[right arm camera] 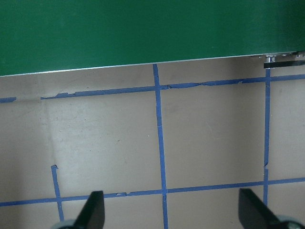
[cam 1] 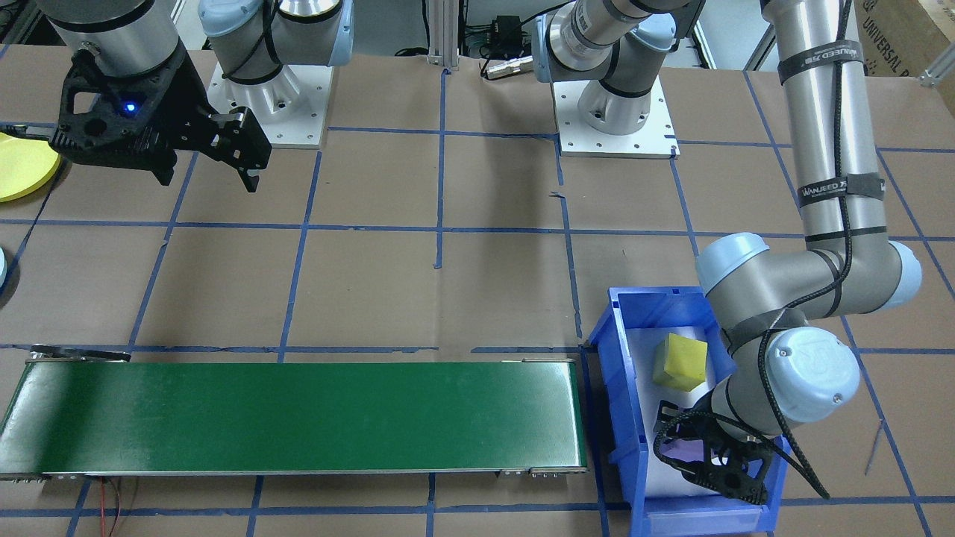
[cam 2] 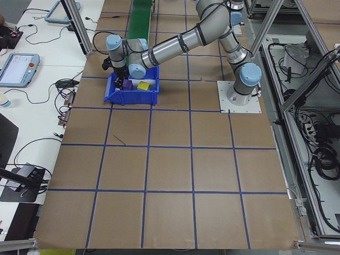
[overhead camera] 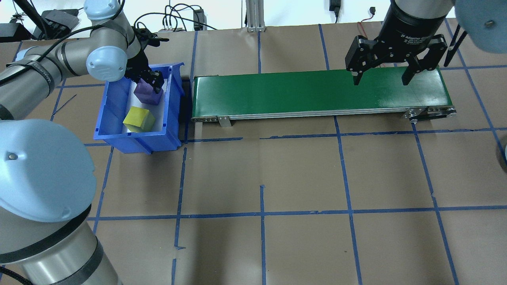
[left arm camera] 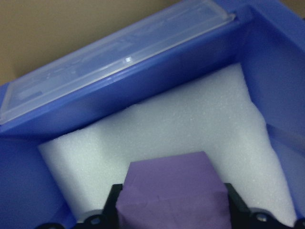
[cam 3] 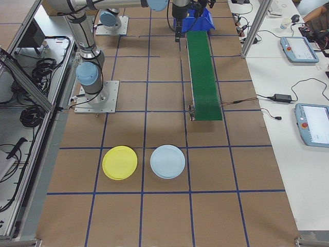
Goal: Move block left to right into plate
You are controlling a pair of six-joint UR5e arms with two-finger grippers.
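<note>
Early stage: left gripper [overhead camera: 149, 84] clamped around purple block [overhead camera: 147, 93] inside blue bin [overhead camera: 115, 130], at 12 o'clock from yellow block [overhead camera: 138, 119] (untouched); right gripper [overhead camera: 393, 73] spread wide, empty, above belt [overhead camera: 301, 95]; yellow plate [cam 3: 120, 162] bare.

Most of the yellow plate [cam 1: 22, 165] beyond the front view's edge, beside my right hand [cam 1: 205, 160].
</note>
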